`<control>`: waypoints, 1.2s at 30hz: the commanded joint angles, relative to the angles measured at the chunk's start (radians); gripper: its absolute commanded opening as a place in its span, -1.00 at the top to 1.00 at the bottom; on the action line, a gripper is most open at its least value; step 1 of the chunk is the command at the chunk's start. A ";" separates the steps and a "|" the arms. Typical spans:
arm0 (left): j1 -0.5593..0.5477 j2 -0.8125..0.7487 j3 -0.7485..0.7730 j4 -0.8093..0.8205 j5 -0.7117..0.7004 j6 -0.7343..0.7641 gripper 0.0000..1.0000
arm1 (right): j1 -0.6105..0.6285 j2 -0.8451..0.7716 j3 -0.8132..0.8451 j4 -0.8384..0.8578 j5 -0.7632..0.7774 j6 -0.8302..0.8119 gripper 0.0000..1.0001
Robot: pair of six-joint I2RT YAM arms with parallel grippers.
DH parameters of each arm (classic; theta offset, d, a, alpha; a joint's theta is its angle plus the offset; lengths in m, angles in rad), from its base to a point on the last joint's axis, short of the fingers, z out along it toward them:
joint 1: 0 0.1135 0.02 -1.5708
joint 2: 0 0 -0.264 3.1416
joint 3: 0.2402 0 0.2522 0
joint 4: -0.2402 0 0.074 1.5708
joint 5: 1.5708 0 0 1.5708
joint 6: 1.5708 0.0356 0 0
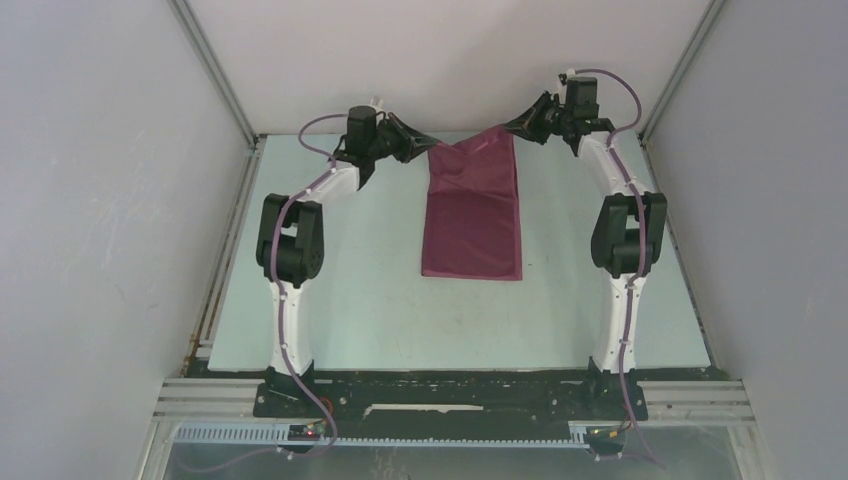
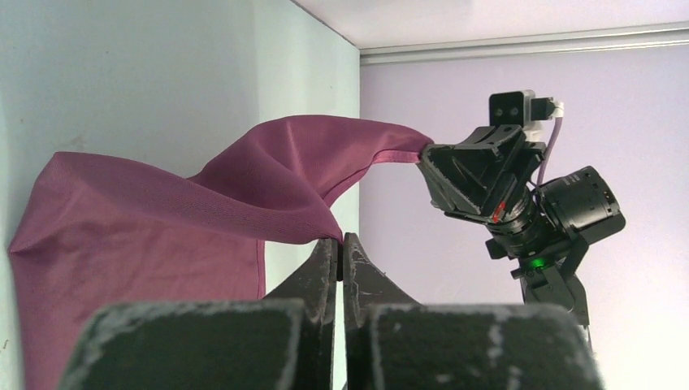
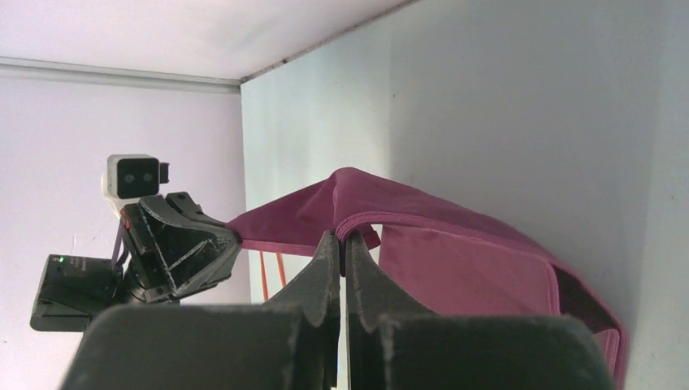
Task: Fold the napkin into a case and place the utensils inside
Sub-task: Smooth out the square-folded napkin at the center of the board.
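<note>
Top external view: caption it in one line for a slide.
Left gripper and right gripper each pinch a far corner of the napkin, holding that edge above the table.

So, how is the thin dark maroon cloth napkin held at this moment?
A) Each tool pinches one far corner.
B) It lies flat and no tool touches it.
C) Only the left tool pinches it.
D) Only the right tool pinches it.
A: in the top view the left tool and the right tool are each shut on a far corner of the thin dark maroon cloth napkin, which sags between them.
</note>
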 commanded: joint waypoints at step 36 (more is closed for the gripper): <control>-0.128 -0.487 -0.886 -0.166 0.042 0.239 1.00 | 0.048 -0.566 -1.068 -0.107 0.049 -0.139 1.00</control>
